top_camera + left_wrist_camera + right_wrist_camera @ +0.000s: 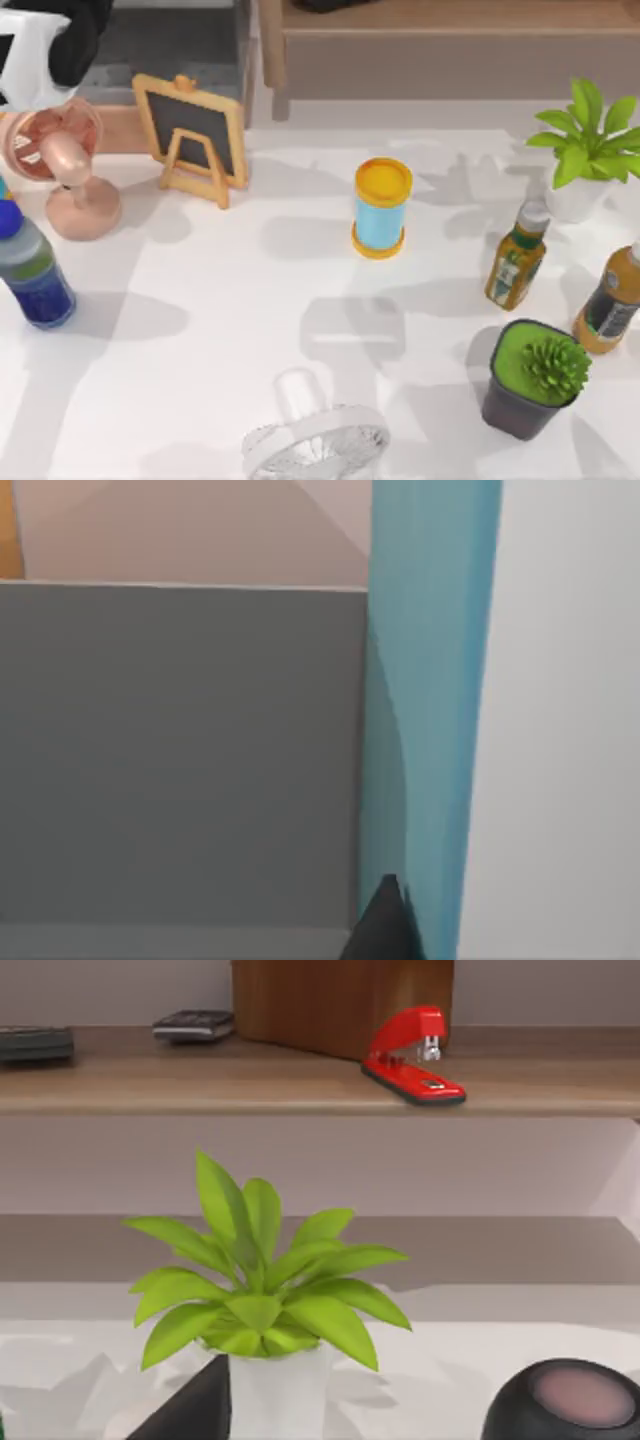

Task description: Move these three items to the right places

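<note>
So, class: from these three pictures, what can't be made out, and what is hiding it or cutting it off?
- White fan, top view: cut off by the bottom edge.
- Blue-capped bottle, top view: partly cut by the left edge.
- Dark round object, right wrist view: cut by the bottom edge, so its identity is unclear.
- Left claw, left wrist view: a dark tip at the bottom edge; open or shut unknowable.

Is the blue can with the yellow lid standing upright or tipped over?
Upright: the blue can stands on its yellow base, lid on top, on the table.
</note>
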`<move>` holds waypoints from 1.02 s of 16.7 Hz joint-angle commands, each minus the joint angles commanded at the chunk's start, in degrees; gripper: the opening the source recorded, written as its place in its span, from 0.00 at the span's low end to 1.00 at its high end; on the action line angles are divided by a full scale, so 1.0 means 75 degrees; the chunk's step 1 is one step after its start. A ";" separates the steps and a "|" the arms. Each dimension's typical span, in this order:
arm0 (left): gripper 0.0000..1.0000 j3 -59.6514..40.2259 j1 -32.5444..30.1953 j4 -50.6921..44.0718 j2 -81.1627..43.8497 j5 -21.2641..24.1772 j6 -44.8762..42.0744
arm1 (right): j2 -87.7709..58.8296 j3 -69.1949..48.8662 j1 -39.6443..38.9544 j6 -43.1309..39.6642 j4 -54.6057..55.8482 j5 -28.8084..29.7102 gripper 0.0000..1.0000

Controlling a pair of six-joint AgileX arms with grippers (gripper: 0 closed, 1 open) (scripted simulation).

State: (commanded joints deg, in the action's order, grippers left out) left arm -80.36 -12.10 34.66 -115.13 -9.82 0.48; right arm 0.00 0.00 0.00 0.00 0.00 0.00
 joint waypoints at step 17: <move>0.00 0.0164 -0.0041 -0.0121 0.0300 -0.0029 -0.0012 | 0.0000 0.0000 0.0000 0.0000 0.0000 0.0000 1.00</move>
State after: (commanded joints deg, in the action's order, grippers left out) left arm -79.13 -12.40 33.75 -112.88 -10.03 0.40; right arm 0.00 0.00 0.00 0.00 0.00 0.00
